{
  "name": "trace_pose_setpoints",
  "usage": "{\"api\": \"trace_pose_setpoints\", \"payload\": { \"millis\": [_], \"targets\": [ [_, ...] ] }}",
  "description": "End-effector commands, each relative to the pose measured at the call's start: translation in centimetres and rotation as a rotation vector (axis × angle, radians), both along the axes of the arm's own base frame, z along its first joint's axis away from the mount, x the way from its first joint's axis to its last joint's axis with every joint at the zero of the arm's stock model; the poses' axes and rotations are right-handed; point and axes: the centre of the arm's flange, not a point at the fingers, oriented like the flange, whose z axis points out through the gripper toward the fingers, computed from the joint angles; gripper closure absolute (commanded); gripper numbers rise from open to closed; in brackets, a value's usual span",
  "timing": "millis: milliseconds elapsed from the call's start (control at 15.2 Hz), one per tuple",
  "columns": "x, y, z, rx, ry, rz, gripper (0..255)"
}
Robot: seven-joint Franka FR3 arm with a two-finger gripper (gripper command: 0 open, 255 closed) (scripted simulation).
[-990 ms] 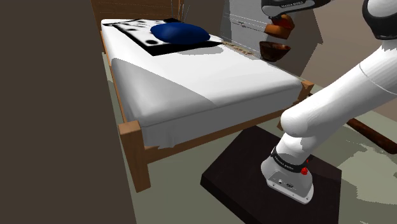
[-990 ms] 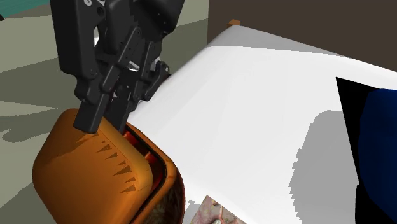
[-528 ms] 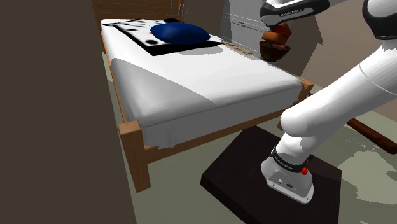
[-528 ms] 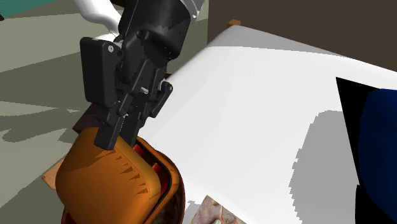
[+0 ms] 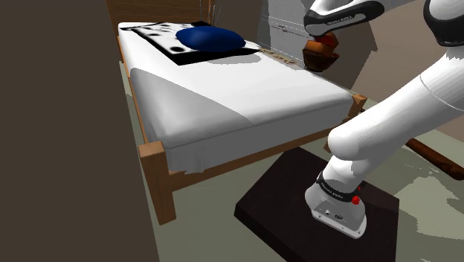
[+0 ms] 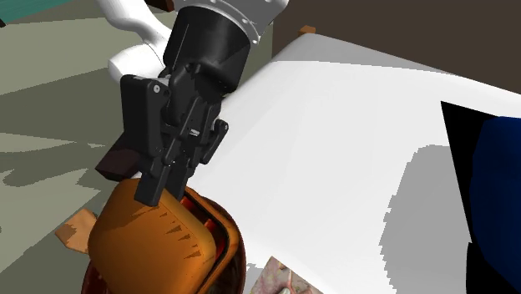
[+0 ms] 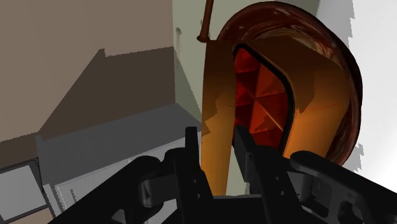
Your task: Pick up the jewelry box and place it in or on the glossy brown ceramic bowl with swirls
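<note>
Pincer (image 6: 164,189) (image 7: 219,150): fingers nearly together, clenched on one orange wall of the jewelry box (image 6: 149,244) (image 7: 216,95), one finger outside the wall and one inside against the red faceted lining. Grip is near the box's upper edge. In the second exterior view the box hangs tilted from the fingers.

Jewelry box position: directly over the glossy brown bowl (image 6: 236,266) (image 7: 347,89), its lower end within the bowl's rim. Contact with the bowl's floor: cannot tell. In the shoulder view the box (image 5: 321,46) sits right on top of the bowl (image 5: 321,62).

To the second exterior view's right of the bowl: white bed (image 6: 334,142), touching or just beside it. Farther from the bowl, same side: blue pillow (image 6: 499,184).
</note>
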Motion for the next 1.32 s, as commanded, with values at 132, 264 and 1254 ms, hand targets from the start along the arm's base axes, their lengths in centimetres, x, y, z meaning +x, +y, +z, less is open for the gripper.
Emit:
{"api": "trace_pose_setpoints", "payload": {
  "millis": [132,264,1254],
  "targets": [
    [0.0,0.0,0.0,0.0,0.001,0.0,0],
    [0.0,0.0,0.0,0.0,0.001,0.0,0],
    [0.5,4.2,2.5,0.0,0.001,0.0,0]
  ]
}}
